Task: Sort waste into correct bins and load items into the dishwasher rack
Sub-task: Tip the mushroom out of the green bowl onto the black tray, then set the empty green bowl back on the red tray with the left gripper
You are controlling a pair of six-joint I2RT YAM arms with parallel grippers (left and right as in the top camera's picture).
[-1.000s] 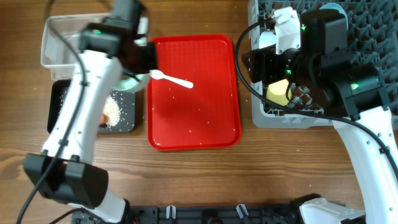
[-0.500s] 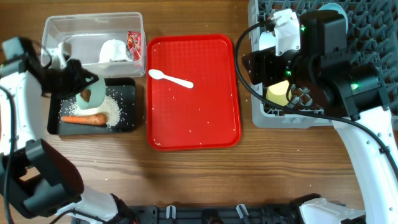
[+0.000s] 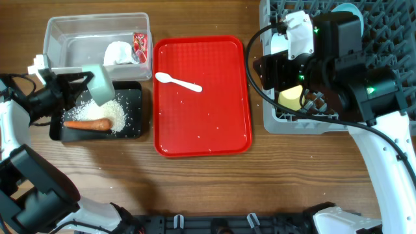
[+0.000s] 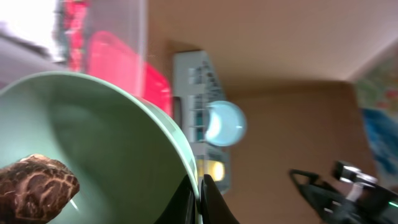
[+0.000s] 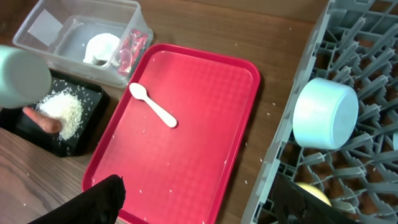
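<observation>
Clamped on the tipped mint-green bowl, left gripper holds its brown lump seemingly over black tray's back edge; right gripper gapes empty.

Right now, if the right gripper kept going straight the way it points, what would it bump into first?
Probably the red tray, near its edge by the dishwasher rack. The open right gripper aims there, though depth is hard to judge.
</observation>
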